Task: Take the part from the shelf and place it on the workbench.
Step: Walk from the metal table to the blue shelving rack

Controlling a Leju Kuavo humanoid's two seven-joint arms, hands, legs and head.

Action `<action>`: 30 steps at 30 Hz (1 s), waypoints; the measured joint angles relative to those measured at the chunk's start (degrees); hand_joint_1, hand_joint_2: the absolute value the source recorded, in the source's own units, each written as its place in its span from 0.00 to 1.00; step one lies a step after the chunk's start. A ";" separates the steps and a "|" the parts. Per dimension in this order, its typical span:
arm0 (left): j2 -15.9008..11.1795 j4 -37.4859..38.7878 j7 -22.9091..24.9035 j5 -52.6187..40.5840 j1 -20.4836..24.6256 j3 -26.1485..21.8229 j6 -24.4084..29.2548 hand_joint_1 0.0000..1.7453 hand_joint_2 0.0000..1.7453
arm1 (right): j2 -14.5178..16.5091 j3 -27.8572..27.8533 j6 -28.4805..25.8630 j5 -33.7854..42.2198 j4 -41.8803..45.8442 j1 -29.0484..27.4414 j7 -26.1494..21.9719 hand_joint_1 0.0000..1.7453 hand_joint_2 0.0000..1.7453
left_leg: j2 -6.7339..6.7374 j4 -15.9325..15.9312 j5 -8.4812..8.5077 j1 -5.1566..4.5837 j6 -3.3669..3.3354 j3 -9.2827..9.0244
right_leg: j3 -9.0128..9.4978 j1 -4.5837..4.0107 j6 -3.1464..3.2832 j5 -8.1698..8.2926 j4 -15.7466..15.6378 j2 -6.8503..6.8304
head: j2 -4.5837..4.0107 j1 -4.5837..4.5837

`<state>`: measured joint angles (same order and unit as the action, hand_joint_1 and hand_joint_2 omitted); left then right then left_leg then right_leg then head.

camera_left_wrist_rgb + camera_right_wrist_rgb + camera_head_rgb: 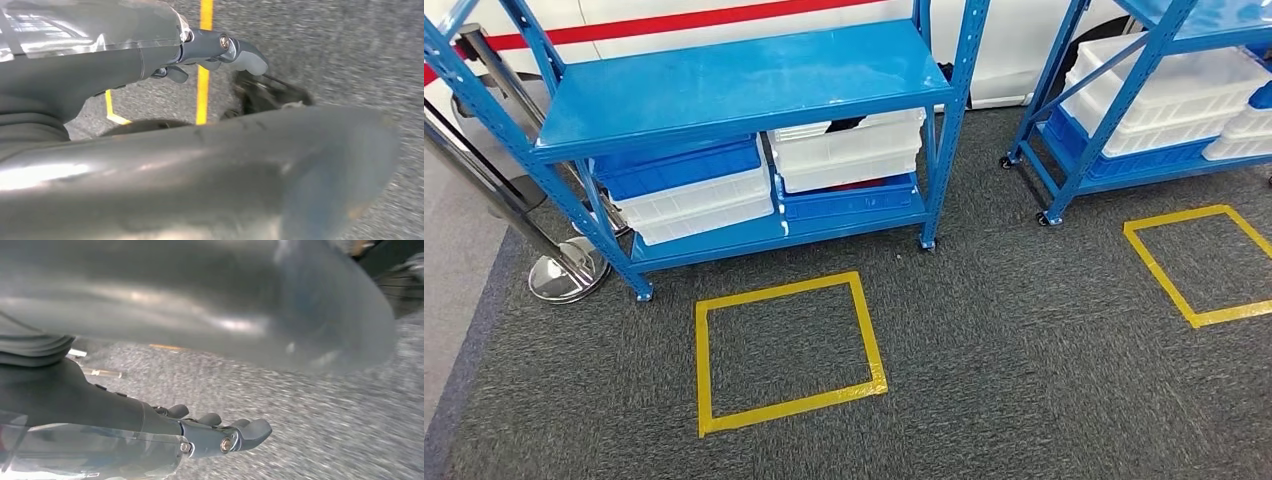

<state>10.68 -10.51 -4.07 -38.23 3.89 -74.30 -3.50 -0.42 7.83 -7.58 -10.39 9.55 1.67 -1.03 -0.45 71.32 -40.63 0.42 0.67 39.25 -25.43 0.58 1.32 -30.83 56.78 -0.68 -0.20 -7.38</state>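
**Inspector:** Two blue shelf units stand in the head view, the near shelf (744, 85) at about 11 o'clock and a second rack (1144, 90) at 2 o'clock. The part itself I cannot pick out; my judgement is that it lies in one of the stacked bins on the lower level, the white bin (849, 150) or the blue bin (679, 165), whose contents are hidden by the deck above.

**Supervisor:** And the hands?

**Inspector:** Left robot hand (220, 50) hangs over the grey carpet (1024, 380), fingers loosely extended and apart, nothing in them. Right robot hand (225, 432) likewise: fingers spread, holding nothing. Both arms appear lowered at the sides, which suits a walking or standing posture, not a reach.

**Supervisor:** Why the floor markings?

**Inspector:** Yellow tape square (789, 350) sits at 6 o'clock from the near shelf, just in front of it; a second square (1199, 265) fronts the other rack. I take these as standing positions for the robot.

**Supervisor:** Stage of the task?

**Inspector:** Approach, by my reading. No grasp has begun, and no surface for the set-down is visible. A chrome stanchion base (567, 275) stands at 9 o'clock, beside the shelf leg.
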 joint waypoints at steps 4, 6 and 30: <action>-0.18 -0.04 0.02 -0.16 -0.55 -0.04 0.05 0.00 0.00 | 0.32 -0.20 0.05 0.05 -0.16 -0.03 0.15 0.00 0.00 | 0.27 -11.72 20.44 -2.10 -3.03 1.67 | 4.56 -0.48 -0.40 -4.07 -0.75 -0.13 | 0.01 0.12; -0.07 -0.03 0.06 -0.17 -0.59 -0.06 0.05 0.00 0.00 | 0.30 -0.29 0.07 0.04 -0.12 0.36 0.26 0.00 0.00 | 0.04 -12.87 22.10 -2.75 -3.19 0.75 | 5.55 -0.18 -1.13 -4.44 -0.40 0.08 | 0.02 0.10; 0.33 -0.04 -0.48 -0.56 0.64 -0.06 -0.39 0.00 0.00 | -0.02 -1.14 1.03 -1.14 -0.02 0.49 -2.43 0.00 0.00 | -1.69 -13.92 11.25 -2.60 -3.71 -11.06 | -8.51 -0.79 0.24 4.35 3.03 1.08 | 0.00 -0.01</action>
<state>11.02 -10.56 -4.54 -38.79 4.54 -74.36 -3.89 -0.44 6.69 -6.55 -11.53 9.53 2.16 -3.45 -2.15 57.40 -29.38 -2.18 -3.04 28.18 -33.93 -0.21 1.56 -26.48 59.80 0.41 -0.20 -7.39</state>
